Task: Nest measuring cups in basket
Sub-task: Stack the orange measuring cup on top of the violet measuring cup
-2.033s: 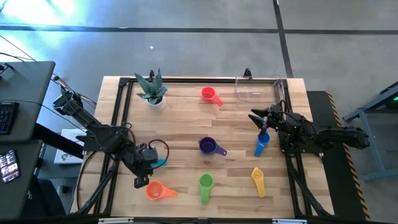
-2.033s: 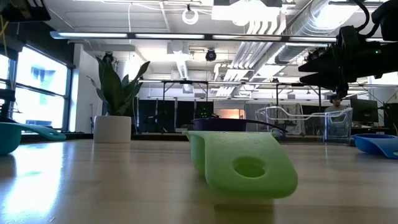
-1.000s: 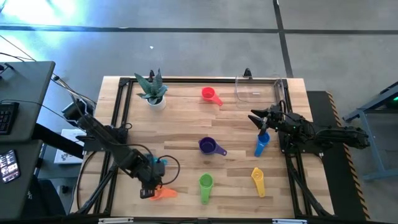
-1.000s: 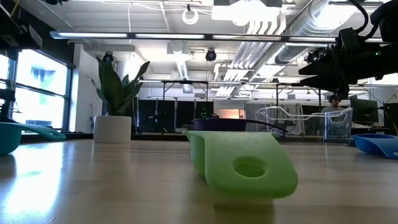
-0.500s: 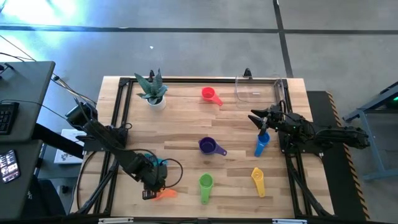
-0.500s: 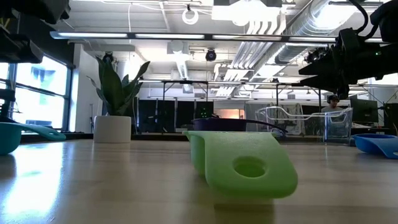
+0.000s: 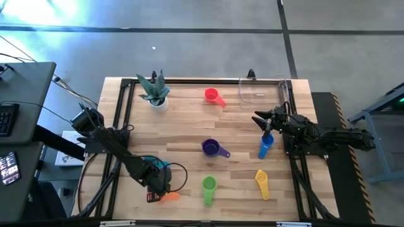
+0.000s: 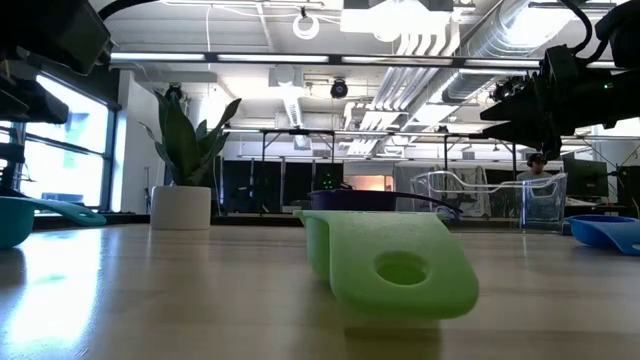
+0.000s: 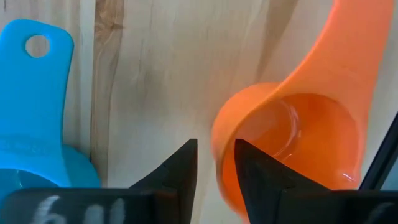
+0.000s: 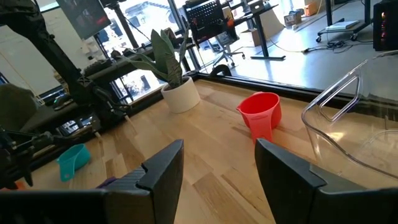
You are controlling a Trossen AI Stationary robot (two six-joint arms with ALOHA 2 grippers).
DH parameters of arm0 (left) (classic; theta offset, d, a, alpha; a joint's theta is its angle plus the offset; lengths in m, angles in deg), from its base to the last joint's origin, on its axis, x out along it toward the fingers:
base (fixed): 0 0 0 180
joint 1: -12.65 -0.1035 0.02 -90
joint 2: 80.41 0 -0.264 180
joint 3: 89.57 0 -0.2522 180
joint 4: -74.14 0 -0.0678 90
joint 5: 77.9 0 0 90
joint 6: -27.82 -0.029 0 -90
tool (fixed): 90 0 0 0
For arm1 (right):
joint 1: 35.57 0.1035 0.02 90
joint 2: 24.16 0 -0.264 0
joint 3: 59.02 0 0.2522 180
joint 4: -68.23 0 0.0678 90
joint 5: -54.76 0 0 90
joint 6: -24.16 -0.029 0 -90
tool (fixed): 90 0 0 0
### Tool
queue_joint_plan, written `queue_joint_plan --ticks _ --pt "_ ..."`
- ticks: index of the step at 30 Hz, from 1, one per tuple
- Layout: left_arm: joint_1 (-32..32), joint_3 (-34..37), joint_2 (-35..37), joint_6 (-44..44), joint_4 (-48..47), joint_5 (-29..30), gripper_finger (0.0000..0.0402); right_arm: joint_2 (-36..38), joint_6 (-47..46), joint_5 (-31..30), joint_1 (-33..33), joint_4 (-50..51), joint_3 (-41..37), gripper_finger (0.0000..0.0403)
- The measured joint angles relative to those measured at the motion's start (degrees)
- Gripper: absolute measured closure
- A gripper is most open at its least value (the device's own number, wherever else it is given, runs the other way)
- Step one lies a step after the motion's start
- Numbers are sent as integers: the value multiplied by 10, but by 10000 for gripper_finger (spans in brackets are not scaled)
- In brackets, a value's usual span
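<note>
An orange measuring cup (image 7: 169, 197) (image 9: 298, 124) lies near the table's front left. My left gripper (image 7: 158, 192) (image 9: 214, 146) points down right over it and is slightly open. One finger (image 9: 258, 174) is over the bowl and the other (image 9: 177, 171) is outside the cup's wall. A teal cup (image 7: 163, 165) (image 9: 31, 106) lies just beyond it. Purple (image 7: 211, 148), green (image 7: 208, 188), yellow (image 7: 262, 183), blue (image 7: 265, 146) and red (image 7: 213, 96) cups lie spread over the table. The clear basket (image 7: 262, 92) stands at the far right. My right gripper (image 7: 260, 120) (image 10: 217, 168) hovers level and open above the blue cup. My left gripper straddles the bowl wall of the orange cup (image 9: 219, 140) on the side away from the handle, coming from above. I cannot tell whether either finger touches the wall. The cup rests on the table.
A white potted plant (image 7: 154, 93) stands at the far left. A black frame (image 7: 120, 126) runs along the table's edges. In the low view the green cup's handle (image 8: 400, 268) lies close in front. Bare wood lies between the cups in the table's middle.
My left gripper has come down toward the orange cup and shifted a little toward the table's right. Its fingers have opened a little. The cups lie where they were.
</note>
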Motion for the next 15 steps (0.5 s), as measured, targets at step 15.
queue_joint_plan --ticks 15 --pt "-31 0 4 -3 16 -11 396 0 0 -2 0 0 0 213"
